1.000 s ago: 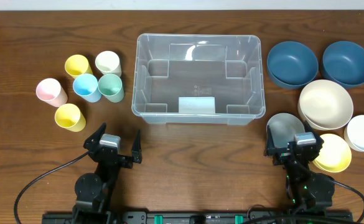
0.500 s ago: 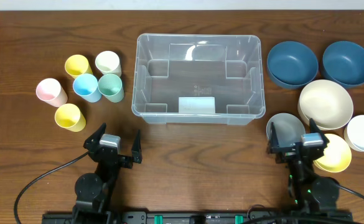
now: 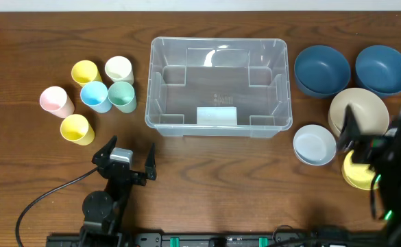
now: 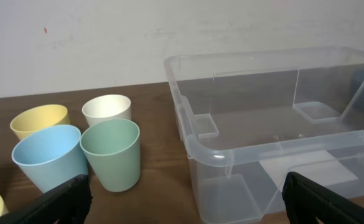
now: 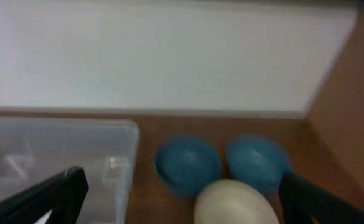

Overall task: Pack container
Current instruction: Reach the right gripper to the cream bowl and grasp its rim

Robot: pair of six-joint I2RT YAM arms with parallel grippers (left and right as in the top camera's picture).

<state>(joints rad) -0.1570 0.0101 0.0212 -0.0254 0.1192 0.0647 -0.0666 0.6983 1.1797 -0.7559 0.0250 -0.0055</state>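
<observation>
One white label (image 3: 216,115) on the container (image 3: 156,82), writing unreadable.

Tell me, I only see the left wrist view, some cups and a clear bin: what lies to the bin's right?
Observer: Bowls beside the bin: two dark blue bowls, a cream bowl, a pale bowl and a yellow bowl.
Operator: Where is the other arm?
Observer: The right gripper hovers open above the cream and yellow bowls, holding nothing.
Operator: How many cups in total?
Observer: Six; a pink cup stands farthest left, mostly outside your frame.
</observation>
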